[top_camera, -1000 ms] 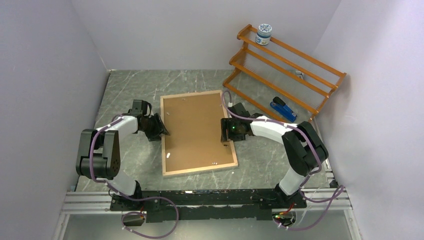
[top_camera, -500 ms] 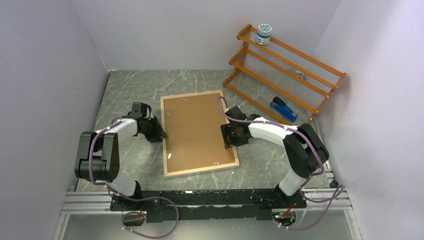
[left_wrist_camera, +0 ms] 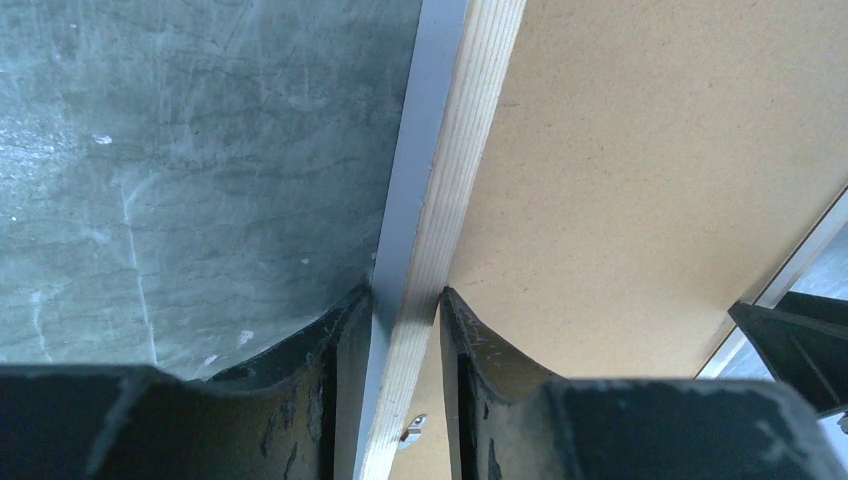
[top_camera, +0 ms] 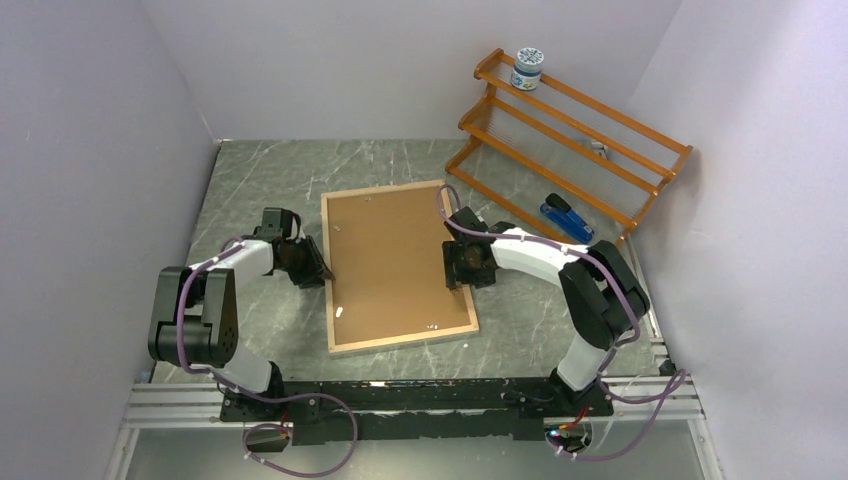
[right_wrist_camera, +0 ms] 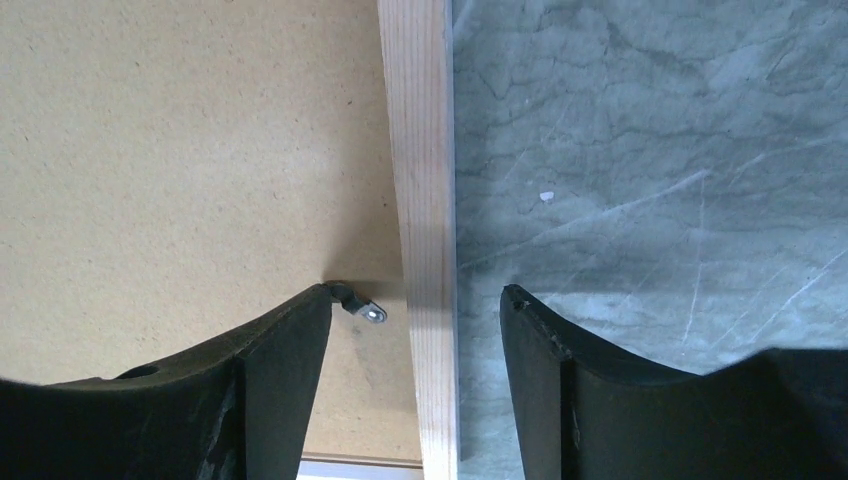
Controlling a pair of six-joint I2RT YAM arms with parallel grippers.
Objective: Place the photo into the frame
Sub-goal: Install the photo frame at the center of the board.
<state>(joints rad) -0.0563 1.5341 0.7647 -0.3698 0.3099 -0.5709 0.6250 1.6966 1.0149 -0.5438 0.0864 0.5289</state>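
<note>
The frame (top_camera: 402,338) lies face down on the table, its light wood back rim up, with the brown backing panel (top_camera: 395,258) set in it. The photo is hidden. My left gripper (top_camera: 320,270) is at the frame's left side. In the left wrist view the gripper (left_wrist_camera: 405,300) is shut on the wood rim (left_wrist_camera: 455,180). My right gripper (top_camera: 459,268) is at the frame's right side. In the right wrist view the gripper (right_wrist_camera: 415,297) is open and straddles the rim (right_wrist_camera: 422,150). Its left finger (right_wrist_camera: 290,350) touches a small metal clip (right_wrist_camera: 366,310).
An orange wooden rack (top_camera: 560,140) stands at the back right with a white and blue jar (top_camera: 527,68) on its top shelf. A blue tool (top_camera: 566,219) lies under it. Walls close in on the left, back and right.
My right wrist has turned and its gripper has settled over the frame's right rim. My left gripper has shifted slightly toward me along the left rim. The frame has shifted slightly to the right, mostly at its near edge.
</note>
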